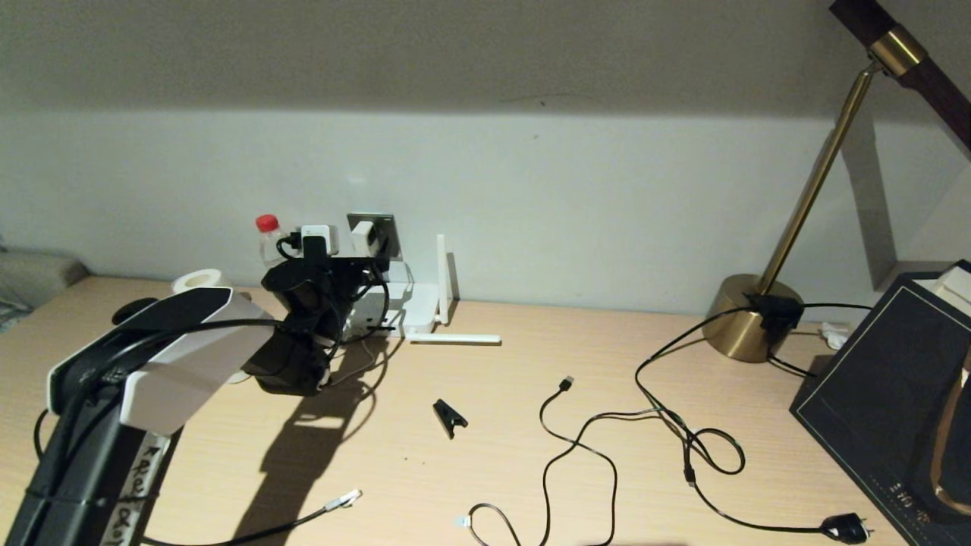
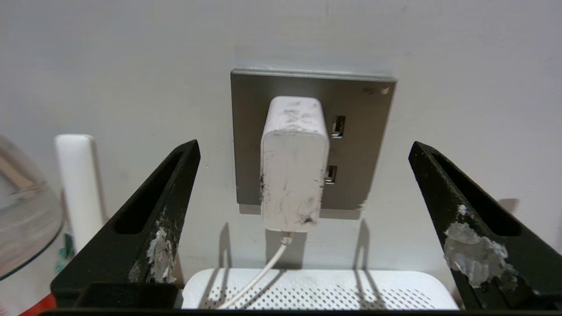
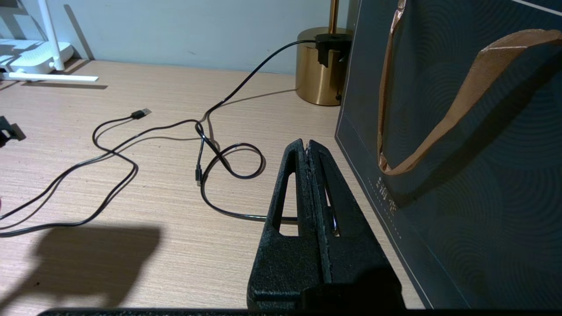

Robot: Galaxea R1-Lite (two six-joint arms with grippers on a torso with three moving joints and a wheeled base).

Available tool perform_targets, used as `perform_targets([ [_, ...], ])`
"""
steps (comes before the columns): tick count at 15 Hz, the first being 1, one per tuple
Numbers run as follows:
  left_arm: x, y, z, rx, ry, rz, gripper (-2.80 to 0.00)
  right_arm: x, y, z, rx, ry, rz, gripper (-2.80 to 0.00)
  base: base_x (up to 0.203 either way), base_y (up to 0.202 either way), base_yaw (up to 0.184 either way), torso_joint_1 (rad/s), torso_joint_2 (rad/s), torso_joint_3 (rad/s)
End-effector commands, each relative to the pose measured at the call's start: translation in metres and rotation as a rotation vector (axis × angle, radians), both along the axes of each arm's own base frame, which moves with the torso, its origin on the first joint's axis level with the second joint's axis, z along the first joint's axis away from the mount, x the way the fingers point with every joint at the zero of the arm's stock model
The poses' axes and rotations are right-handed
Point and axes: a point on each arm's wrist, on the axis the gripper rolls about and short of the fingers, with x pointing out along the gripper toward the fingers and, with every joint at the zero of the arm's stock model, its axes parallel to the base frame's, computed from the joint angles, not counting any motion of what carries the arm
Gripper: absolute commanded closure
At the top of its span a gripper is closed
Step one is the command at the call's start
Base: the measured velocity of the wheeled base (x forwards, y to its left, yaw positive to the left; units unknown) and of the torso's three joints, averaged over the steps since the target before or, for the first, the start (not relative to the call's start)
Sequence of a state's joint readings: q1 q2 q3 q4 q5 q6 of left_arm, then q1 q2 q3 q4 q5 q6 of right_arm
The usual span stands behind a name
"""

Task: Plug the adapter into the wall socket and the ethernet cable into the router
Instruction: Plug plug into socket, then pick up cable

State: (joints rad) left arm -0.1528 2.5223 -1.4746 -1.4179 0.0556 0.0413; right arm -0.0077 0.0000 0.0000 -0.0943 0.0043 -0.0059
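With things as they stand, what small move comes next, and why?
Probably draw the left pincer back from the wall. The adapter sits in the wall socket, the fingers are wide apart and touch nothing, and the ethernet cable lies unplugged on the desk.

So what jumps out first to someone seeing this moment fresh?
The white adapter sits plugged into the grey wall socket, with the left gripper open just in front of it, above the router. Nearer the front edge of the desk, the ethernet cable lies loose, unplugged. The right gripper is shut beside a dark paper bag.
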Motion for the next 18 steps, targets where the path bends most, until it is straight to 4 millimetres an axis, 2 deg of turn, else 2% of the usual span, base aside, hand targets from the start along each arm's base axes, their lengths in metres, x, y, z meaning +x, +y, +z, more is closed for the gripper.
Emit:
perform_targets([
  [1, -0.022, 0.002, 0.026, -0.001, -0.018, -0.007, -2.80, 0.003, 0.000, -0.010, 0.000, 0.035, 0.000, 0.00, 0.000, 0.000, 0.000, 0.000, 0.00, 0.000],
  [5, -0.071, 0.005, 0.063, 0.033, -0.006, -0.060, -2.80, 0.003, 0.000, -0.010, 0.000, 0.036, 0.000, 0.00, 0.000, 0.000, 0.000, 0.000, 0.00, 0.000],
  [7, -0.106, 0.008, 0.076, 0.126, 0.027, -0.159, -2.80, 0.003, 0.000, -0.010, 0.000, 0.034, 0.000, 0.00, 0.000, 0.000, 0.000, 0.000, 0.00, 0.000],
  [10, -0.150, 0.009, 0.068, 0.306, 0.120, -0.322, -2.80, 0.003, 0.000, -0.010, 0.000, 0.034, 0.000, 0.00, 0.000, 0.000, 0.000, 0.000, 0.00, 0.000],
  [12, -0.170, 0.010, 0.059, 0.403, 0.191, -0.410, -2.80, 0.003, 0.000, -0.010, 0.000, 0.036, 0.000, 0.00, 0.000, 0.000, 0.000, 0.000, 0.00, 0.000],
  [15, -0.186, 0.011, 0.057, 0.494, 0.263, -0.498, -2.80, 0.003, 0.000, -0.010, 0.000, 0.036, 0.000, 0.00, 0.000, 0.000, 0.000, 0.000, 0.00, 0.000],
  [18, -0.206, 0.013, 0.061, 0.578, 0.432, -0.588, -2.80, 0.003, 0.000, -0.010, 0.000, 0.034, 0.000, 0.00, 0.000, 0.000, 0.000, 0.000, 0.00, 0.000],
])
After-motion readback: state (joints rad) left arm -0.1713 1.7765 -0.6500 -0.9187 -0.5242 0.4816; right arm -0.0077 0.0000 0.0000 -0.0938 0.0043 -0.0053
